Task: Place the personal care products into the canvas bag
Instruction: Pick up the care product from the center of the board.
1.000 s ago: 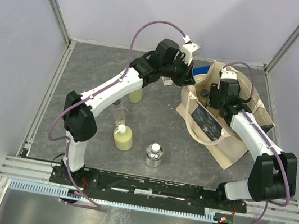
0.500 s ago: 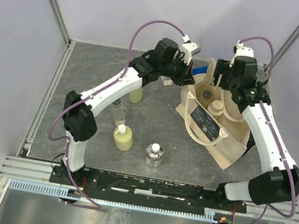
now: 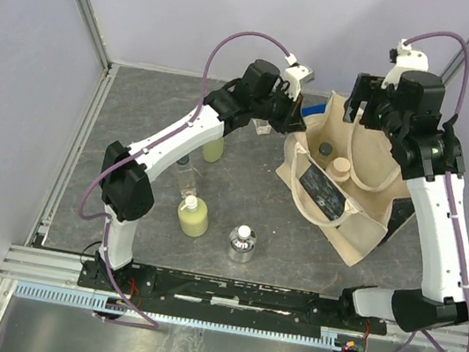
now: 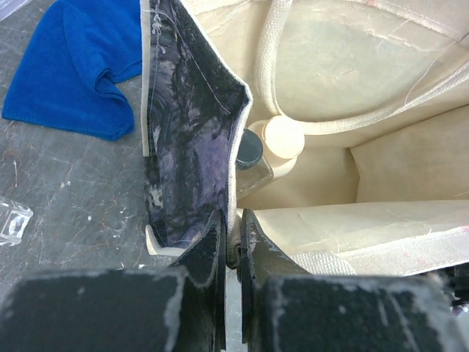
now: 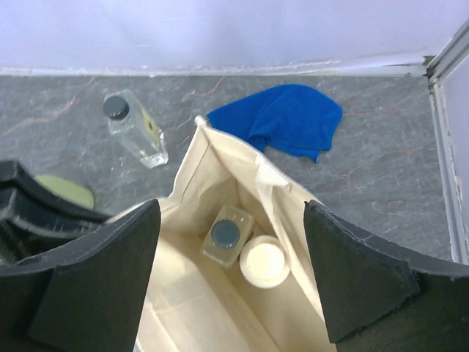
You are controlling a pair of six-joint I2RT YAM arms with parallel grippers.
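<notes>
Table [image 3: 156, 110]: grey, scuffed. We take the canvas bag [image 3: 366, 234] as the reference for every position. It stands mouth up, and in the top view its dark printed panel [image 3: 323, 193] faces left.

Left gripper [image 4: 233, 246]: the jaws are closed down to the thickness of the cloth. They pinch the bag's rim on the panel side.

Right gripper [image 5: 231, 275]: the jaws are spread wide with nothing between them. It hangs above the bag's mouth, clear of the fabric.

Blue cloth [image 5: 282, 121]: crumpled on the table just behind the bag's far rim.

Inside the bag, on its floor, we see the beige jar [image 5: 264, 262] and the bagged clear bottle [image 5: 226, 235] with a black cap. Both are upright and side by side, apparently touching.

Outside the bag, all to its left in the top view:
- The far clear bottle [image 5: 135, 128] is nearest, off the bag's far-left corner.
- The far yellow-green bottle [image 3: 213, 148] is beyond it, partly under the left arm.
- The near clear bottle [image 3: 185, 177] and the near yellow-green bottle [image 3: 193, 217] with a pale cap are farther left and toward the front.
- The squat silvery bottle [image 3: 242, 244] is front-left of the bag, between it and the near yellow-green bottle.
</notes>
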